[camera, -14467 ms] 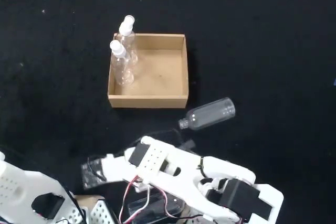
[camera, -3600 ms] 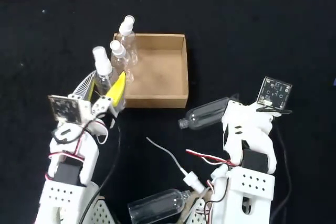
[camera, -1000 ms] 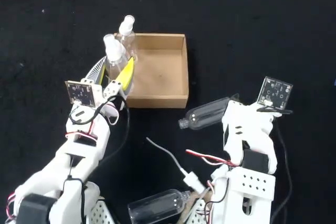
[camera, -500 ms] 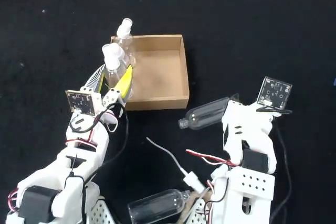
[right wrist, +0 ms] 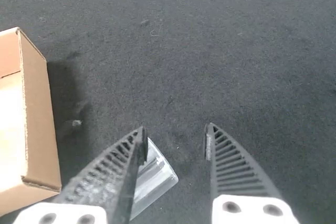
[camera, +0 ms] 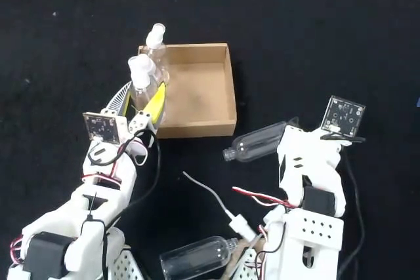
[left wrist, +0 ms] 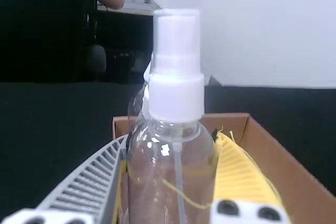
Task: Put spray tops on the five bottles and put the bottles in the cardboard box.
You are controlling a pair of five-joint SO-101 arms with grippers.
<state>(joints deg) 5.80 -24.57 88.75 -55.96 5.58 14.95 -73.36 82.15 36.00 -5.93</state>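
The right hand (right wrist: 175,129) hides part of the lying bottle (right wrist: 156,176).

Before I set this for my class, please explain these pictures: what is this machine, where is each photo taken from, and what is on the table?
These are two small robot arms side by side at a black table, each ending in a two-fingered pincer. One picture looks down from a fixed camera; the other two come from cameras on the arms' wrists, looking along each pincer. The left pincer is shut on a clear bottle with a white spray top, held at the left side of the cardboard box. Another capped bottle stands at the box's far left corner. The right pincer is open over an uncapped bottle lying on the table. A second uncapped bottle lies near the arms' bases.
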